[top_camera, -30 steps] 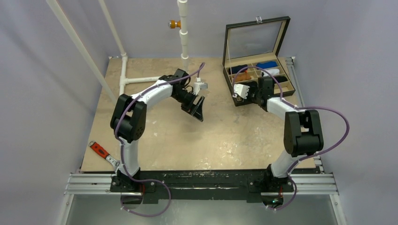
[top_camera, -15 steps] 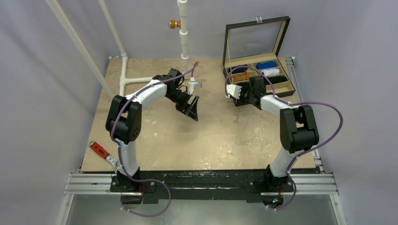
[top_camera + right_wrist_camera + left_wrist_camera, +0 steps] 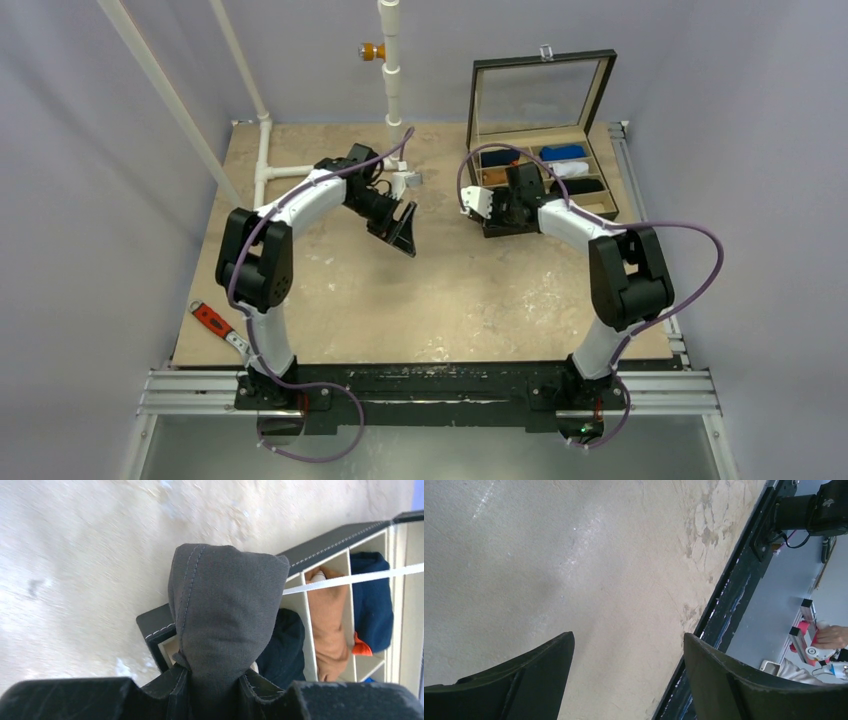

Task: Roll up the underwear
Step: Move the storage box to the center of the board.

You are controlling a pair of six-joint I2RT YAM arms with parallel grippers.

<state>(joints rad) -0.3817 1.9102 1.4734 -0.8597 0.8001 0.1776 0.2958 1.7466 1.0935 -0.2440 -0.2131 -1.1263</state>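
Showing your right tool (image 3: 212, 685) clamped on the underwear (image 3: 225, 610), a rolled charcoal bundle with a stitched seam, held above the near corner of the compartmented box (image 3: 330, 540), while your left tool (image 3: 629, 680) stood open and empty over the counter (image 3: 549, 555). You could judge the fabric light, soft and not slippery, yet apt to spring loose, so the safest hold was across the middle of the roll, pinching all layers together, as it was here. No brand, label or writing was legible on the garment, box or arms.
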